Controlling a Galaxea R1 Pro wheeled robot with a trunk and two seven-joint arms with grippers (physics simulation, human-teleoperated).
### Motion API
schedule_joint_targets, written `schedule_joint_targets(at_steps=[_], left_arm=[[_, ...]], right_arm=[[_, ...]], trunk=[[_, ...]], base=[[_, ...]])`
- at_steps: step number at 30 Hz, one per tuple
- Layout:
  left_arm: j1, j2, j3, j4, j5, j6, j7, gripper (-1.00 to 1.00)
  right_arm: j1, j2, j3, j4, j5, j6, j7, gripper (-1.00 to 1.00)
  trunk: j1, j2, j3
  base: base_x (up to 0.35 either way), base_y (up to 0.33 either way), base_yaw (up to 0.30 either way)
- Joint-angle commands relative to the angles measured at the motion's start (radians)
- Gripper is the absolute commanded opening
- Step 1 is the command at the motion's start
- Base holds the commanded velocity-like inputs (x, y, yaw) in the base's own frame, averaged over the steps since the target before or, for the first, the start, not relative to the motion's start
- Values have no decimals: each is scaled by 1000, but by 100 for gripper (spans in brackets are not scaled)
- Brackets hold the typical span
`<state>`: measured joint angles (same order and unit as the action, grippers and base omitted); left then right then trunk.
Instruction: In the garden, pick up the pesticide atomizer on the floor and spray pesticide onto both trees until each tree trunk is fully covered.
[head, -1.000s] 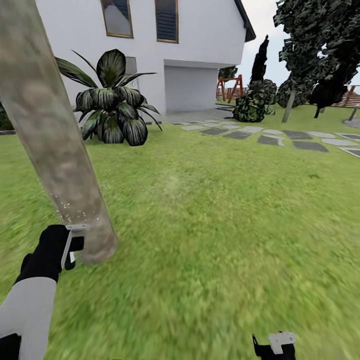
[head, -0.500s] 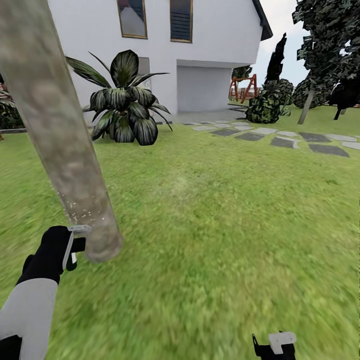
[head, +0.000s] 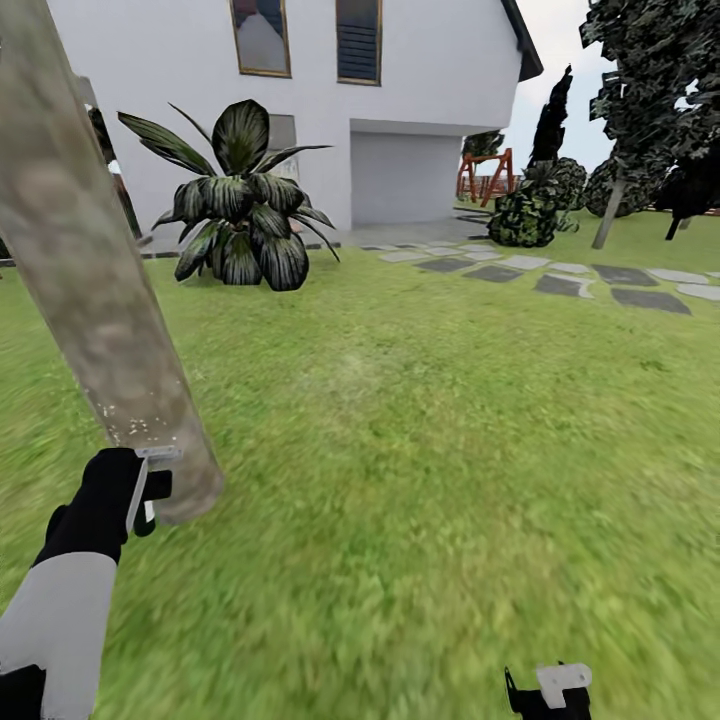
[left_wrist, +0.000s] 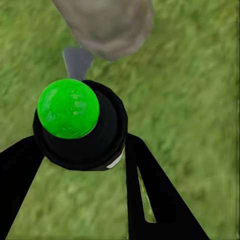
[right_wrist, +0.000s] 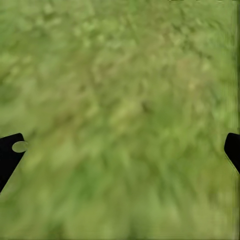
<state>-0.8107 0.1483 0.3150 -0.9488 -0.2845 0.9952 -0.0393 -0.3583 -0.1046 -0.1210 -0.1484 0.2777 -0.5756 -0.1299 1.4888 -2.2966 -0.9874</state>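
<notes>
Tree trunk (head: 95, 300): one, speckled white near base.
Left gripper (left_wrist: 80, 150): clamped on one atomizer (left_wrist: 80, 125).
Right gripper (right_wrist: 120, 145): spread over grass (right_wrist: 125, 100).

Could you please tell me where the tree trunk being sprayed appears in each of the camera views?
Head view: the tree trunk slants down the left side, its base beside the left gripper.
Left wrist view: the trunk's base sits at the upper edge, beyond the green-capped atomizer.
Right wrist view: grass is what I see here.
Shared landmark: the grass lawn.
</notes>
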Motion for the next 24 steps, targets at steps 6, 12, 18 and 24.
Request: schedule_joint_targets(at_steps=[6,12,18,24], left_arm=[[-27,-3,2,-3,-7,6,-5,-100],[-23,-2,5,-4,-7,6,-5,-100],[-20,-2,3,-4,-7,6,-4,-100],[-18,-3,3,-4,-8,5,-4,-100]], right_arm=[[-1,0,-7,1,11,-3,-4,100],[-1,0,-6,1,11,-3,-4,100],[-1,0,-6,1,11,-3,-4,100],[-1,0,-8,1,11,-3,-5,100]], trunk=[[0,0,-1],[0,0,-1],[0,0,-1],[0,0,-1]], base=[[235,-181,226],[206,-73,276],[55,-72,241],[130,-237,21]])
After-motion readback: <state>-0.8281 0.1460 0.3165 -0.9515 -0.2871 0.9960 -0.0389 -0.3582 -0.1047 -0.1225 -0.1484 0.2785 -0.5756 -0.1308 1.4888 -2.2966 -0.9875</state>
